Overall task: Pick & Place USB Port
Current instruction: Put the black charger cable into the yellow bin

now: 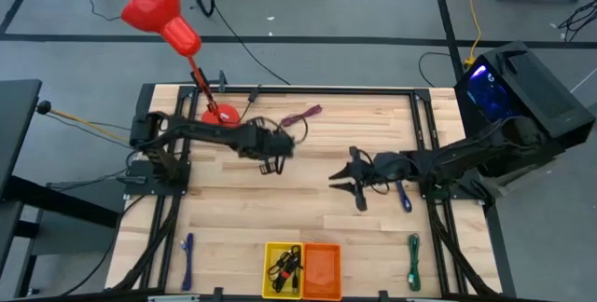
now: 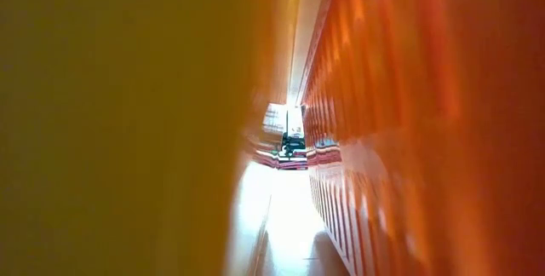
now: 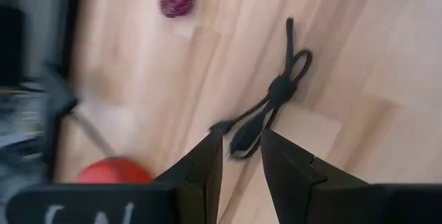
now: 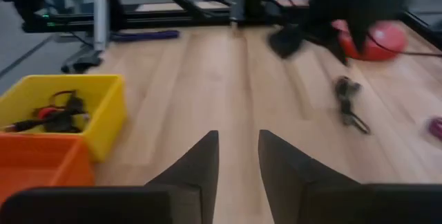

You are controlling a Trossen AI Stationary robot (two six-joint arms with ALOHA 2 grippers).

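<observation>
This is a robotics lab or test workshop. A wooden worktop (image 1: 308, 199) in a black metal frame (image 1: 424, 116) stands on a grey floor (image 1: 354, 22) marked with dark lines, with 2 dark robot arms bolted at its sides. Loose cables (image 1: 233, 36) trail across the floor, a computer case (image 1: 522, 88) glows blue beside the worktop, and a red lamp (image 1: 159, 8) leans over it.

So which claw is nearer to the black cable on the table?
The left claw is nearer: it sits right at the black cable. The right claw is farther off, across the table.
</observation>
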